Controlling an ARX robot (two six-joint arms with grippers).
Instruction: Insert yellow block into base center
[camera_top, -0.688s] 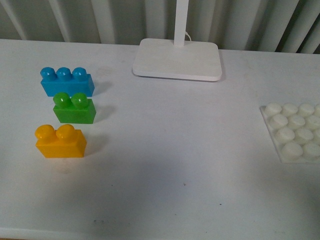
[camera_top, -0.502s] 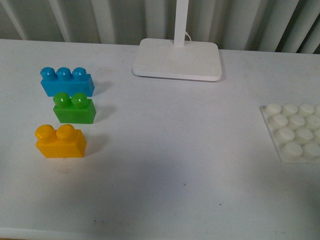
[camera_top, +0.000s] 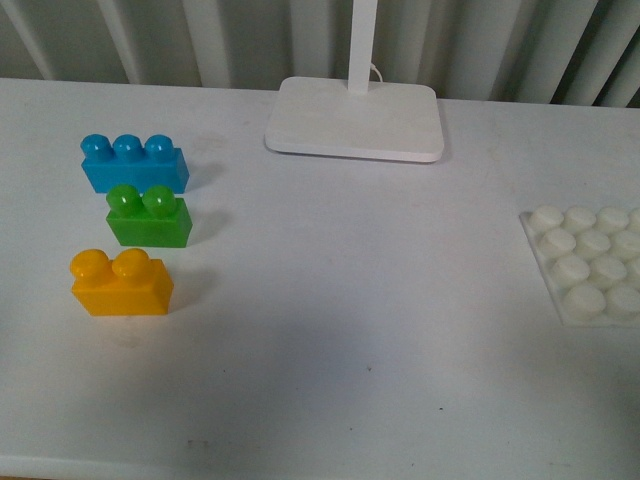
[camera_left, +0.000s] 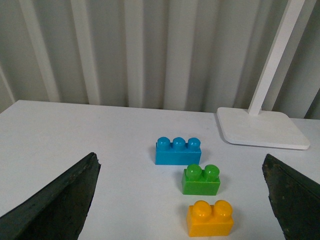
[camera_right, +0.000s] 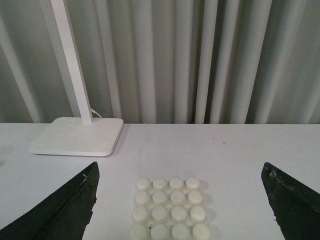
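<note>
The yellow block (camera_top: 120, 283) stands upright on the white table at the left, nearest the front of a row of three bricks. It also shows in the left wrist view (camera_left: 210, 218), between the wide-open fingers of my left gripper (camera_left: 182, 200), which is empty and short of it. The white studded base (camera_top: 590, 262) lies at the right edge, partly cut off. In the right wrist view the base (camera_right: 170, 208) lies between the open fingers of my right gripper (camera_right: 182, 200), which is empty. Neither arm shows in the front view.
A green two-stud brick (camera_top: 150, 217) and a blue three-stud brick (camera_top: 133, 164) stand just behind the yellow one. A white lamp foot (camera_top: 354, 120) with a pole stands at the back middle. A pleated curtain hangs behind the table.
</note>
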